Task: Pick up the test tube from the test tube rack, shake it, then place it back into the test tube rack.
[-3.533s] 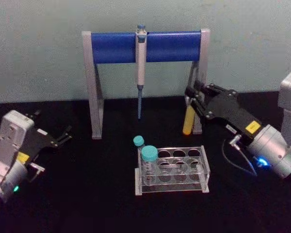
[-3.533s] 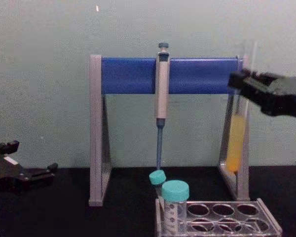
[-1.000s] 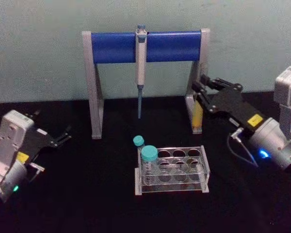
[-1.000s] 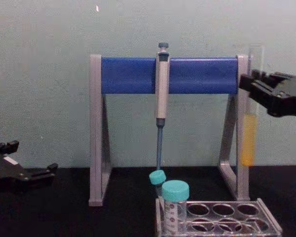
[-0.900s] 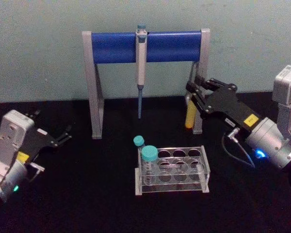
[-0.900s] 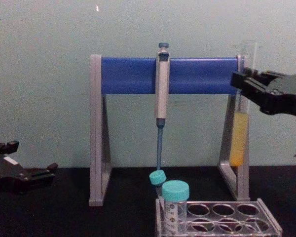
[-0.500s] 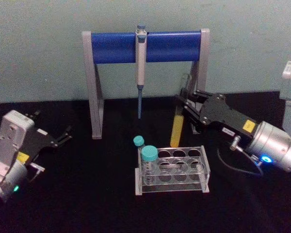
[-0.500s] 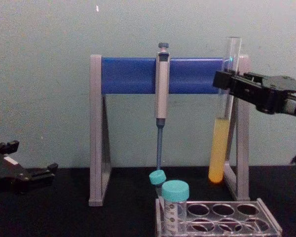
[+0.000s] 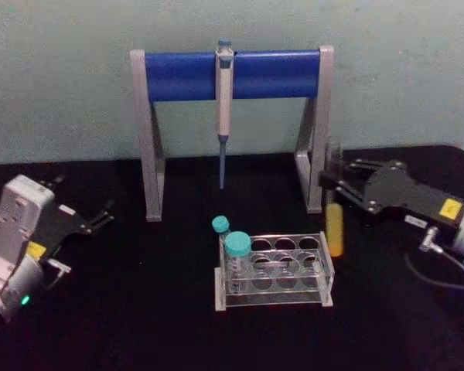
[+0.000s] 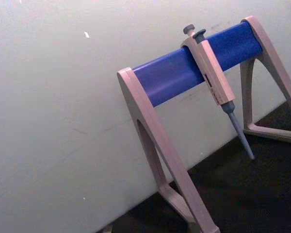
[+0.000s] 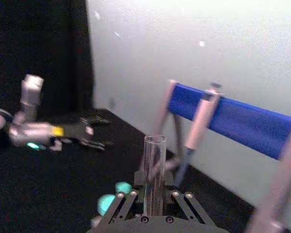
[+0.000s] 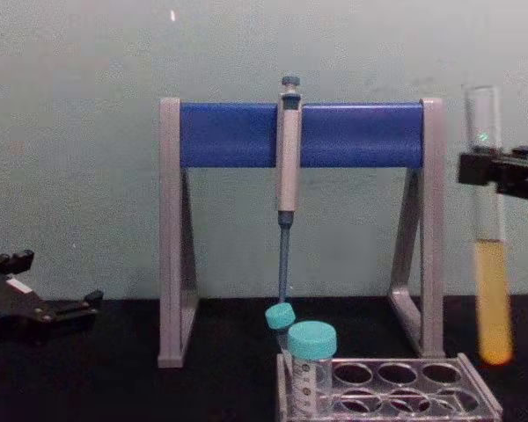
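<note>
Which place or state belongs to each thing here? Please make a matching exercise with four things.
1 long clear glass test tube with yellow-orange liquid
2 grey-blue pipette
3 two teal-capped clear tubes
4 left jaws

a standing in the low clear plastic rack
b hanging on the blue-barred stand
c open, parked at left
d upright in the right jaws, outside the rack

Pairs: 1-d, 2-b, 3-a, 4-c

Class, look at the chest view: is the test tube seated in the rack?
No, the right gripper holds the test tube upright, outside the test tube rack.
</note>
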Available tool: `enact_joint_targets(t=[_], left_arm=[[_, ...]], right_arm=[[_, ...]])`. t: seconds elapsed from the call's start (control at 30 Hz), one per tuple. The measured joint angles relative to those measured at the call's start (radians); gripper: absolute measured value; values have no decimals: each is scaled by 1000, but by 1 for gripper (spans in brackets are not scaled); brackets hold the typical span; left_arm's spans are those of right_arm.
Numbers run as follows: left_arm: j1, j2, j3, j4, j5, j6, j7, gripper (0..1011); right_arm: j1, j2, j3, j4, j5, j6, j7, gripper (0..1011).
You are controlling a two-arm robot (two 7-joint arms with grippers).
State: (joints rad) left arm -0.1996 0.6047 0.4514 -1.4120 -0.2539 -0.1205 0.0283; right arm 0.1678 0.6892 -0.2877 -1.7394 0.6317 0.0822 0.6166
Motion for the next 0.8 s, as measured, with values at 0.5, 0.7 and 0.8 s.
enact_joint_targets(t=[0.5, 0.7, 0.8], left_arm=[[0, 0, 0, 0, 0, 0, 0, 1001], [0, 0, 0, 0, 0, 0, 0, 1001], [0, 0, 0, 0, 0, 0, 0, 1001]], right_arm=[[14, -70, -31, 47, -266, -95, -236, 232], [38, -145, -51, 101, -308, -171, -254, 232], [47, -173, -55, 121, -297, -202, -224, 232]])
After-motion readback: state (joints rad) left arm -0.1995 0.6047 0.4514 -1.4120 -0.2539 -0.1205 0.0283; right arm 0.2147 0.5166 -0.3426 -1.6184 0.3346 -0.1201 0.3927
